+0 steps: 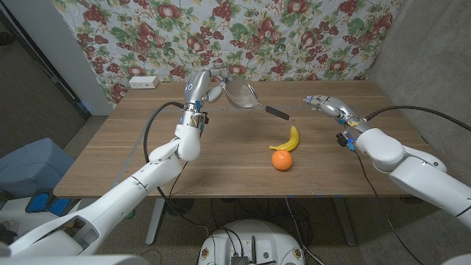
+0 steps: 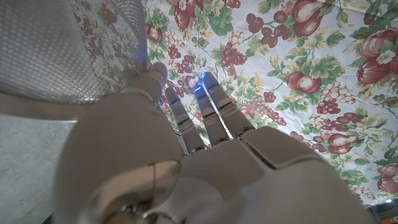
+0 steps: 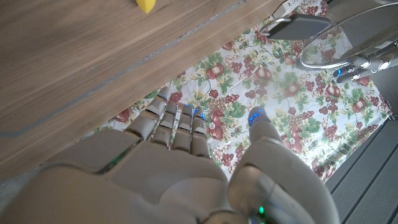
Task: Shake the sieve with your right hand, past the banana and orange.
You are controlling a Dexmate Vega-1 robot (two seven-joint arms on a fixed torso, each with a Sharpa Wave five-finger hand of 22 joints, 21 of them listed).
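The sieve hangs above the far side of the bench, held by the left robot hand, so the empty, spread right robot hand should take its black handle firmly before shaking.

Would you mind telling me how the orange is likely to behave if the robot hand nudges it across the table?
The orange looks round and smooth, so it would probably roll rather than slide. It touches the banana, which might block it or be shoved along. It appears firm, so likely not fragile.
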